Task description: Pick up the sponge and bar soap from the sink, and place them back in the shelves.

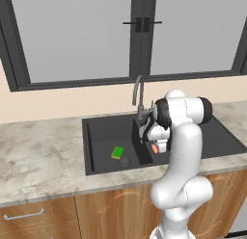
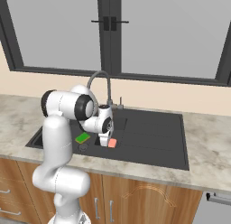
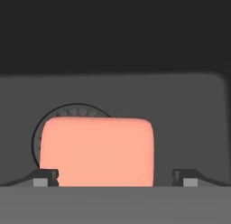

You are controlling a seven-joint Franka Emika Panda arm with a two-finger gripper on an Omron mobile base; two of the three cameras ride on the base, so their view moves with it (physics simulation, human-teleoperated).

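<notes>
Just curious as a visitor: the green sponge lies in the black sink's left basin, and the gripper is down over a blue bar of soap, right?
Not quite: the flat rectangular bar soap is salmon-pink, not blue, as the hand view shows. The rest holds: the bright green sponge lies in the left basin of the black matte sink, and the gripper is down over the bar.

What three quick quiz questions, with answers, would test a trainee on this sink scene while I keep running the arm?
1. True or false: the sponge lies in the same basin of the sink as the bar soap.
2. Which item sits between the fingers of the gripper? A) bar soap B) sponge C) faucet
3. In the hand view, what round fitting shows behind the bar soap?

Key
1. False: the sponge is in the left basin, the soap in the other one, under the hand.
2. A. The fingers stand apart on either side of it, not clamped on it.
3. The basin's drain.
</notes>
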